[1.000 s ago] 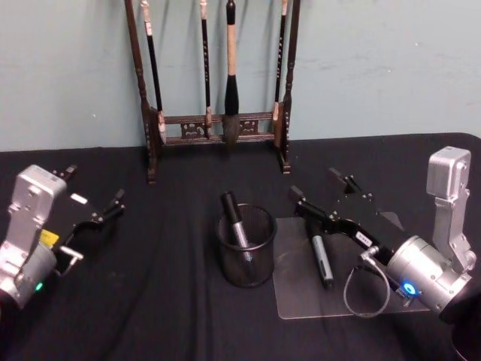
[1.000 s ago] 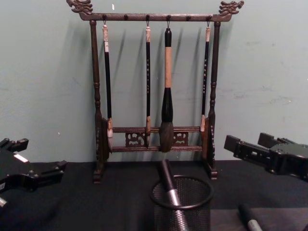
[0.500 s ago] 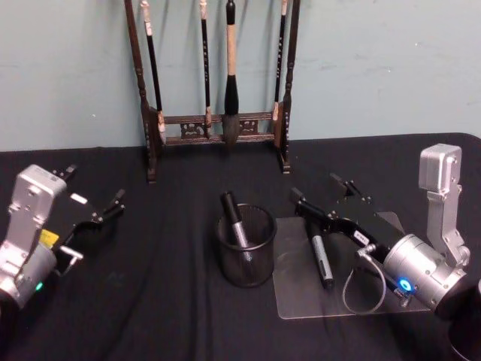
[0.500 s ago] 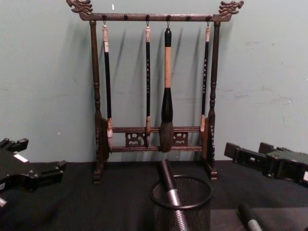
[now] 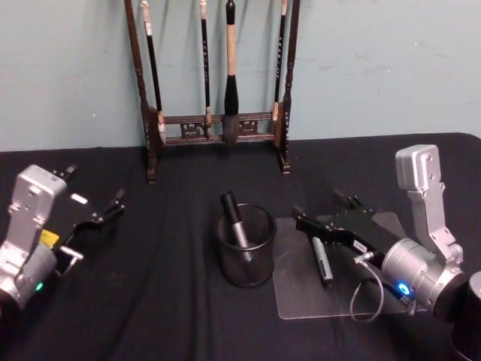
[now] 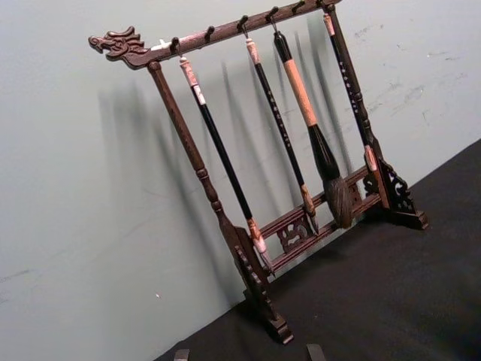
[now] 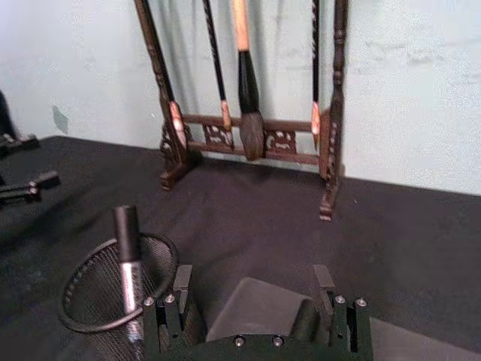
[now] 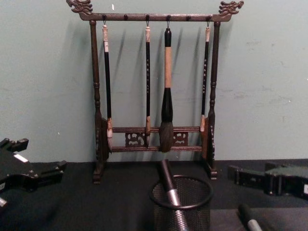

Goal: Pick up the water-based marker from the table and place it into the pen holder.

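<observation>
A black and grey water-based marker (image 5: 322, 262) lies on a clear sheet (image 5: 297, 289) to the right of the pen holder (image 5: 246, 259); its end also shows low in the chest view as marker (image 8: 249, 218). The pen holder (image 8: 182, 204), a black mesh cup, holds another marker (image 5: 234, 216) leaning upright. My right gripper (image 5: 319, 211) is open, still well above the far end of the lying marker. Seen from the right wrist, the right gripper (image 7: 253, 280) has the cup (image 7: 84, 295) beside it. My left gripper (image 5: 95, 186) is open at the far left.
A tall dark wooden brush rack (image 5: 218, 124) with several hanging brushes stands at the back against the wall, behind the cup. A black cloth (image 5: 165, 301) covers the table. The rack (image 6: 263, 226) also shows from the left wrist.
My right gripper has come down and drawn back toward the marker on the clear sheet. The left arm has not moved.
</observation>
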You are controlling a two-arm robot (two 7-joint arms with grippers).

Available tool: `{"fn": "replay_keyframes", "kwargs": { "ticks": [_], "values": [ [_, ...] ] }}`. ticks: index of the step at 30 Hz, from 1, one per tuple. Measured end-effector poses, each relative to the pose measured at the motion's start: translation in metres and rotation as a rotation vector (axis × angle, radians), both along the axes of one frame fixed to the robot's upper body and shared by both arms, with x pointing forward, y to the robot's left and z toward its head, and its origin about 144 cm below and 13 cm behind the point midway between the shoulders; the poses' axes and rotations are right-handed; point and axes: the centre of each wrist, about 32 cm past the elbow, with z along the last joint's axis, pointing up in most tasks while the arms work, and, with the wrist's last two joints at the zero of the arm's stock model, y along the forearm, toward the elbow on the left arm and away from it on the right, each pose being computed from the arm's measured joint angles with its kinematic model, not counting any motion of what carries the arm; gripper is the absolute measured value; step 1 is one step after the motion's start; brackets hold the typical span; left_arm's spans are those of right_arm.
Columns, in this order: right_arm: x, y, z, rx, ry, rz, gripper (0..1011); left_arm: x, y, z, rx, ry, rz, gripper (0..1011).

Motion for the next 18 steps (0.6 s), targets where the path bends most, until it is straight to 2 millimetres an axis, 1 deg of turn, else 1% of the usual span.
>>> {"fn": "replay_keyframes", "kwargs": {
  "ticks": [1, 7, 18],
  "values": [
    [0.0, 0.001, -0.004, -0.018, 0.025, -0.019, 1002, 0.0, 0.0, 0.0, 0.0, 0.0, 0.0, 1009],
    [0.002, 0.0, -0.01, -0.04, 0.061, -0.04, 1002, 0.0, 0.0, 0.0, 0.0, 0.0, 0.0, 1009],
    [0.008, 0.0, -0.014, -0.058, 0.107, -0.036, 1002, 0.0, 0.0, 0.0, 0.0, 0.0, 0.0, 1009]
  ]
}}
